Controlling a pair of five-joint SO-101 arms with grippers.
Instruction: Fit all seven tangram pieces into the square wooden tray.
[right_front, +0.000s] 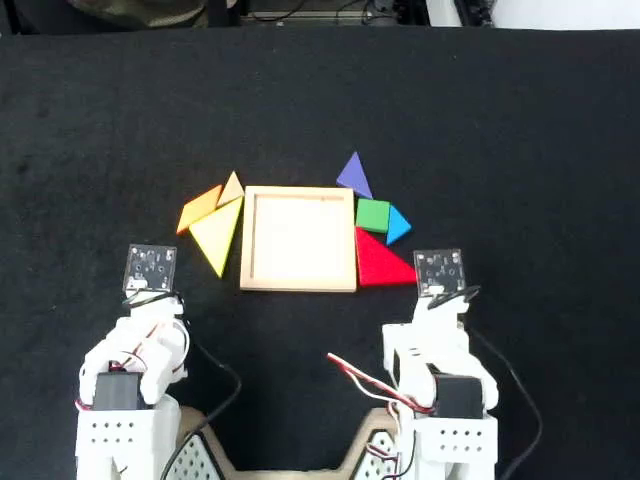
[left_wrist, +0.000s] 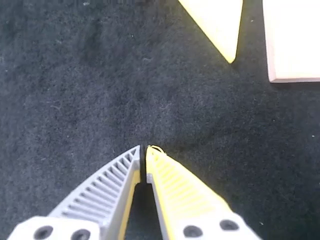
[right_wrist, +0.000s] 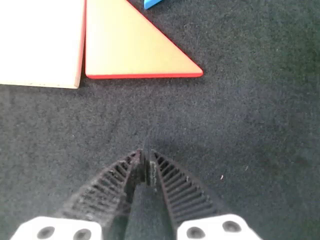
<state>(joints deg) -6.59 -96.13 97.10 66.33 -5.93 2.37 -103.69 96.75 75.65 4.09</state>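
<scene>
The square wooden tray (right_front: 299, 285) lies mid-table with nothing in it. Left of it lie a large yellow triangle (right_front: 219, 234), an orange piece (right_front: 199, 206) and a small tan triangle (right_front: 232, 187). Right of it are a purple triangle (right_front: 354, 174), a green square (right_front: 372, 214), a blue triangle (right_front: 398, 224) and a large red triangle (right_front: 378, 260). My left gripper (left_wrist: 144, 150) is shut over bare cloth, near the yellow triangle's tip (left_wrist: 217, 22) and the tray corner (left_wrist: 294, 40). My right gripper (right_wrist: 145, 155) is shut, just short of the red triangle (right_wrist: 127, 47).
Black cloth covers the whole table (right_front: 500, 130). Both arms' bases sit at the near edge, the left arm (right_front: 135, 355) and the right arm (right_front: 440, 350), with cables trailing between them. Open cloth lies beyond the pieces.
</scene>
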